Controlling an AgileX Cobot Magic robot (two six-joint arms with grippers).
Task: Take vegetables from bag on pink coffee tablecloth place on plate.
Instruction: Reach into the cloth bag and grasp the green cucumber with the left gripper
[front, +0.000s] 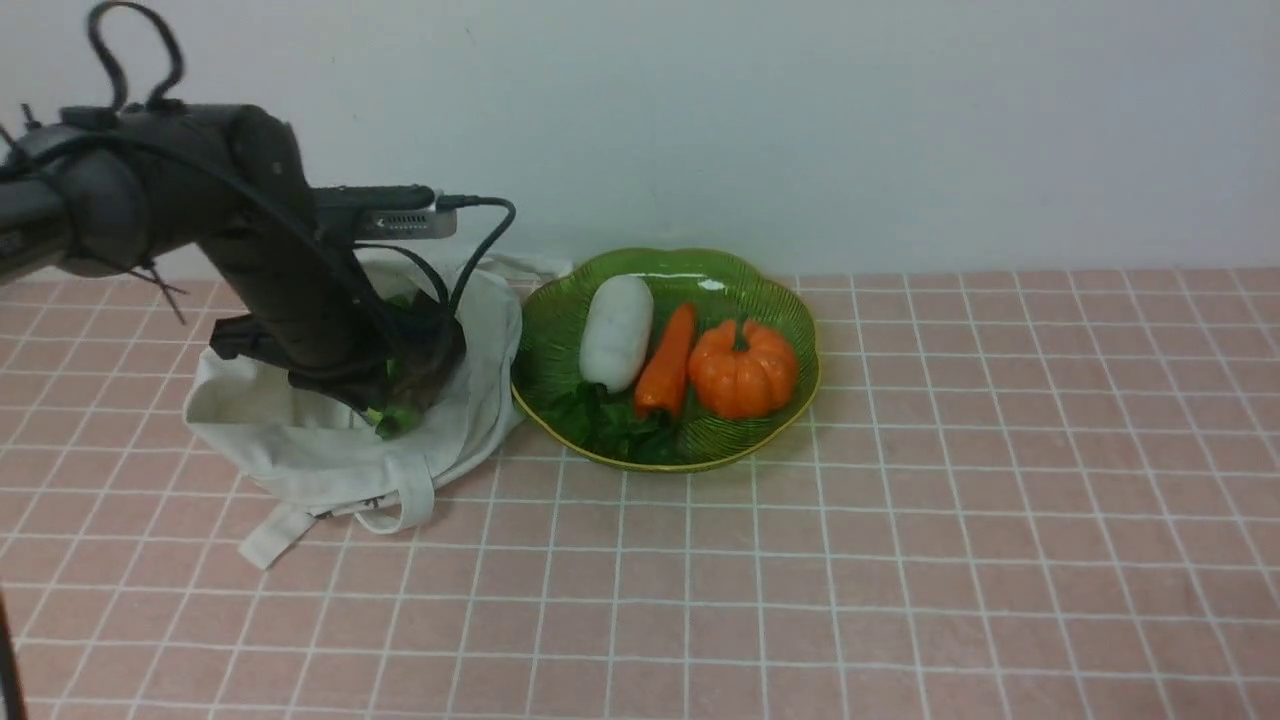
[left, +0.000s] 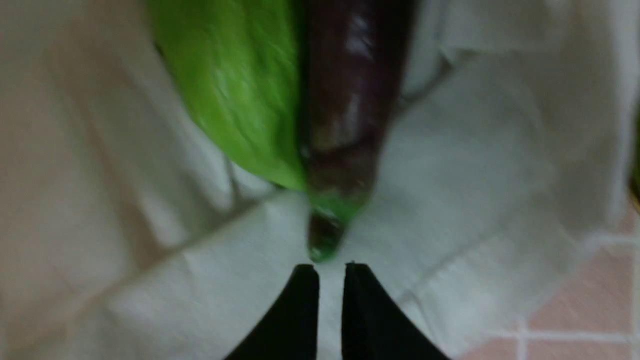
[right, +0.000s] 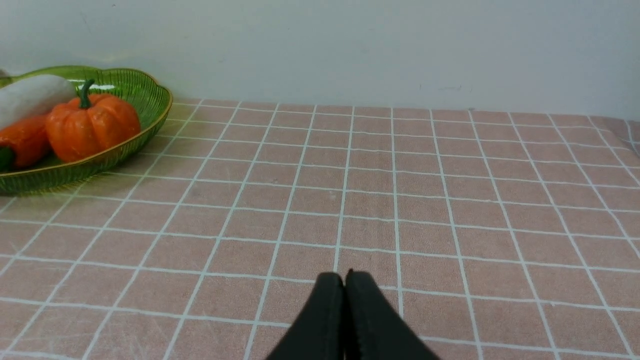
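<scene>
The off-white bag (front: 300, 450) lies on the pink gridded tablecloth (front: 900, 550), left of the green scalloped plate (front: 770, 290). My left gripper (left: 330, 270) reaches down into the bag's mouth; its jaws stand a narrow gap apart with nothing between them. Just beyond the tips lies the dark purple eggplant (left: 350, 100), its green stem end toward them. The light green gourd (left: 235, 90) lies against the eggplant. In the front view only a green bit (front: 398, 418) shows under the arm. My right gripper (right: 344, 280) is shut and empty over bare cloth.
The plate holds a white radish (front: 615, 330), a carrot (front: 668, 360), an orange pumpkin (front: 742, 368) and dark leafy greens (front: 610, 425). The plate (right: 145, 95) also shows in the right wrist view. A pale wall runs behind the table. Bag straps (front: 275, 535) trail toward the front.
</scene>
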